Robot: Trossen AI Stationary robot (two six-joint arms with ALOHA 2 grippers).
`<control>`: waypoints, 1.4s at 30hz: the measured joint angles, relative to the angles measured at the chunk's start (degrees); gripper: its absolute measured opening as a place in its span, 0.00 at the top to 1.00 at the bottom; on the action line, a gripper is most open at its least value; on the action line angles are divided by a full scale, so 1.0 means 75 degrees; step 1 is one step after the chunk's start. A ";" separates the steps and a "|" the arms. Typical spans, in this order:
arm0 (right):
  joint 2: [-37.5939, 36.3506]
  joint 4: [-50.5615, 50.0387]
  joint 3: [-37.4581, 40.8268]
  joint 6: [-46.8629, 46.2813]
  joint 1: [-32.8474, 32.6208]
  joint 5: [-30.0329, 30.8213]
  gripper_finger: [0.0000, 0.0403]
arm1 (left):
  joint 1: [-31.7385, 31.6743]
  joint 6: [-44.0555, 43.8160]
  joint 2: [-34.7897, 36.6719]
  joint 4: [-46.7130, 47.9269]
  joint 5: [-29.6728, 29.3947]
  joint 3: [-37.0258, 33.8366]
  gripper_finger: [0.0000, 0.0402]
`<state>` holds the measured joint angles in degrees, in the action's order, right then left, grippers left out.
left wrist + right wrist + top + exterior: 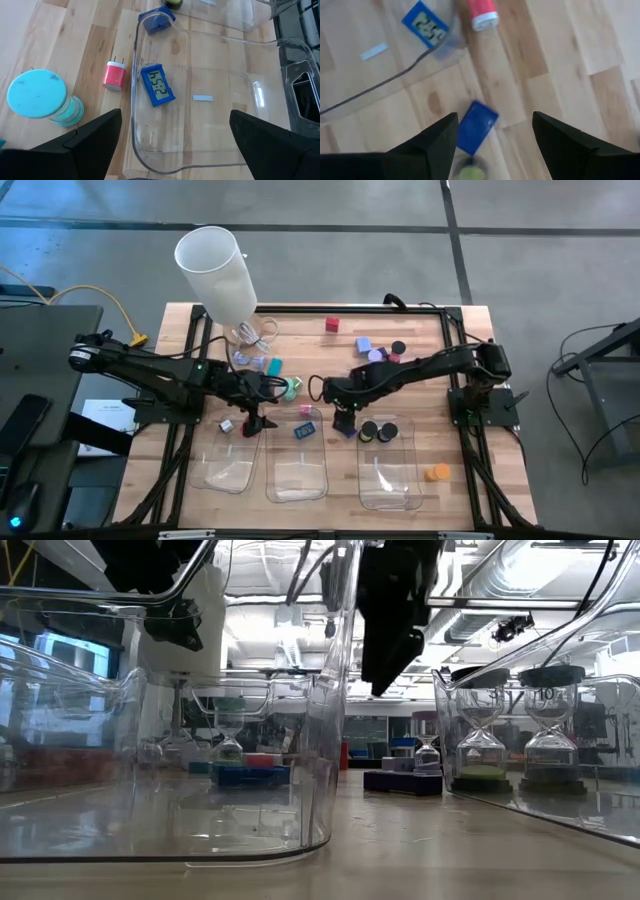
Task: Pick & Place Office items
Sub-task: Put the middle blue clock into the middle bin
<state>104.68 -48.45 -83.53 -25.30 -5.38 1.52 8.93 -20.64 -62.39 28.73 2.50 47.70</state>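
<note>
Right wrist: open pincer (pixel 492 140) above blue block (pixel 476 127)

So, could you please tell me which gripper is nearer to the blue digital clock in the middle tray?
Right. The left gripper hangs just beside the blue digital clock, at the middle tray's left rim. The right gripper hovers between the middle and right trays, slightly nearer.
</note>
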 joint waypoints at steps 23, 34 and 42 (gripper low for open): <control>0.1153 0.0359 -0.0012 -0.0600 -0.0211 -0.0551 0.39 | 0.0377 -0.0058 -0.0009 -0.0078 -0.0175 0.0000 0.10; 0.1490 0.0251 0.0000 -0.0914 -0.0220 -0.0398 0.39 | 0.0408 -0.0458 -0.0009 -0.0095 -0.0172 0.0000 0.10; 0.1526 -0.0129 0.0000 -0.1647 -0.0220 -0.0397 0.39 | 0.0446 -0.0510 -0.0009 -0.0117 -0.0169 0.0000 0.10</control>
<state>116.13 -49.42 -83.53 -37.65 -7.03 -1.46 12.27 -24.47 -62.46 27.86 1.23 47.70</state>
